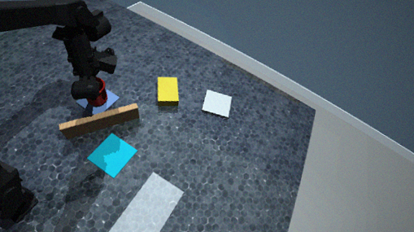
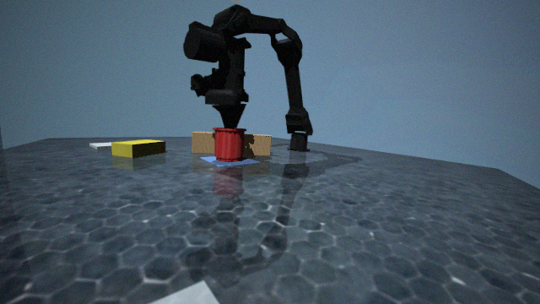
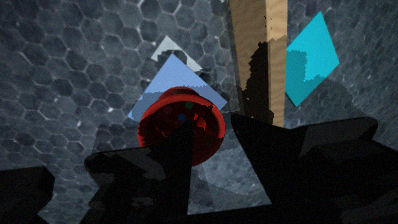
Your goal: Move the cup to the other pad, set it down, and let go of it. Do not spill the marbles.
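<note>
"Currently, what is the state of the pincer (image 1: 89,89) (image 2: 230,127) (image 3: 212,120)?"

"Partly open; nothing gripped. The cup (image 1: 100,97) (image 2: 229,144) (image 3: 207,145) stands upright below it, on the blue pad (image 1: 112,99) (image 2: 249,161) (image 3: 172,75). One fingertip overlaps the cup's mouth in the wrist view; contact cannot be confirmed."

"State the hazards."

"Descending off-centre may press the rim, tip the cup and spill the marbles (image 3: 189,105). Closing with too narrow a gap may push the cup aside. After gripping, insufficient lift may strike the bar (image 1: 101,120) (image 2: 202,143) (image 3: 277,75) between the pincer and the cyan pad (image 1: 123,157) (image 3: 320,50)."
</note>
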Robot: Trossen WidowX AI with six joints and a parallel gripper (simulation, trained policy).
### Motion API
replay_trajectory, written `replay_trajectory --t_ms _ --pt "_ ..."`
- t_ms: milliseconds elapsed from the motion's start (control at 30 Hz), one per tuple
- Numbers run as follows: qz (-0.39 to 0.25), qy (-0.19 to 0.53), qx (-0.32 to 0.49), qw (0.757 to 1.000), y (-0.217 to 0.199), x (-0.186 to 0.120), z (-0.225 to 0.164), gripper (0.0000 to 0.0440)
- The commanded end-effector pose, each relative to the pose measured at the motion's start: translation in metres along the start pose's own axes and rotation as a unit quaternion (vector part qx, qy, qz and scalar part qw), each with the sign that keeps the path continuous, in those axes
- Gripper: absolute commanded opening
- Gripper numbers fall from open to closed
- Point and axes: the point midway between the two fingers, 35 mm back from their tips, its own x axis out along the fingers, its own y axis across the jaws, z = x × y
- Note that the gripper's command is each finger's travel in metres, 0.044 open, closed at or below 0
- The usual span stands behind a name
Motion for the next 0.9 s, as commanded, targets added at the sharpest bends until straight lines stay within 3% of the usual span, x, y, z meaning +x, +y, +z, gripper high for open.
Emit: replay_trajectory --t_ms 0,167,433,867 --pt "-0.012 0.006 -0.008 1.0 -0.001 0.017 -0.001 0.0188" --pt "-0.019 0.013 -0.025 0.999 0.001 0.038 -0.002 0.0188" --pt "-0.023 0.012 -0.052 0.998 -0.002 0.051 -0.003 0.0007" --pt "-0.014 0.007 -0.041 0.999 -0.006 0.035 -0.002 0.0"
